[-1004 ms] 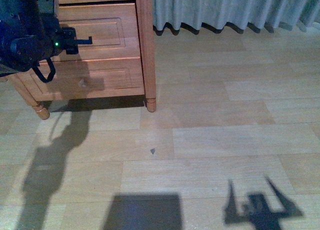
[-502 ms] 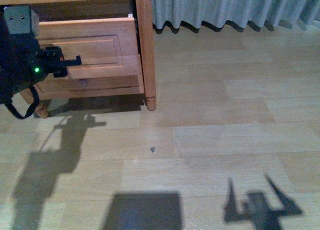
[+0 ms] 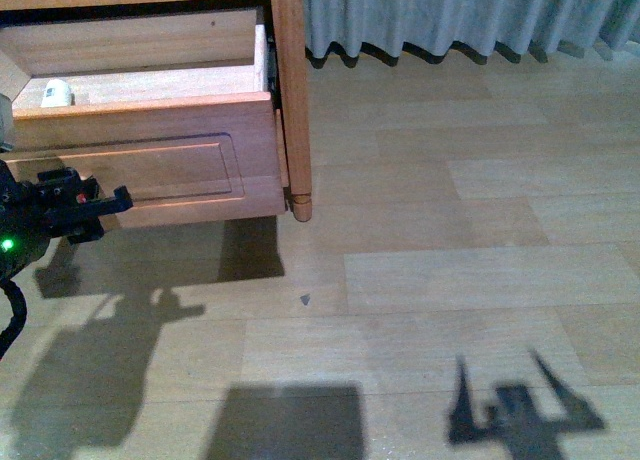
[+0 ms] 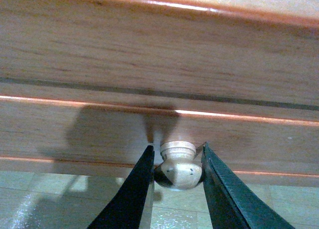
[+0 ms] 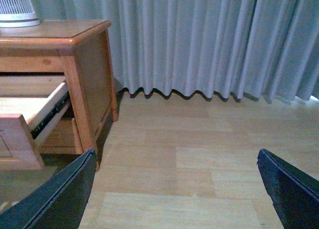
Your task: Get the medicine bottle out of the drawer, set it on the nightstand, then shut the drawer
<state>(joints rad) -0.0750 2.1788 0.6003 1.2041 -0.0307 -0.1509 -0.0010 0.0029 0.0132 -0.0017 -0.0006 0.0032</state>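
The nightstand (image 3: 290, 90) stands at the upper left of the front view, with its upper drawer (image 3: 150, 165) pulled far out. Inside, at the back left on pale wood, lies the small white medicine bottle (image 3: 56, 93). My left gripper (image 4: 177, 171) is shut on the round wooden drawer knob (image 4: 178, 164); in the front view its dark body shows as the left gripper (image 3: 110, 200) at the drawer front's lower left. My right gripper (image 5: 177, 189) is open over bare floor, well to the right of the nightstand (image 5: 87, 64). The drawer (image 5: 25, 124) shows from the side there.
A grey curtain (image 3: 470, 15) hangs along the back wall right of the nightstand. A white ribbed device (image 5: 17, 10) stands on the nightstand top. Pale wood-plank floor (image 3: 450, 260) spreads to the right and front, with arm shadows on it.
The drawer has slid outwards from shut to wide open, with my left gripper moving back and down on its knob. The bottle inside has come into view.
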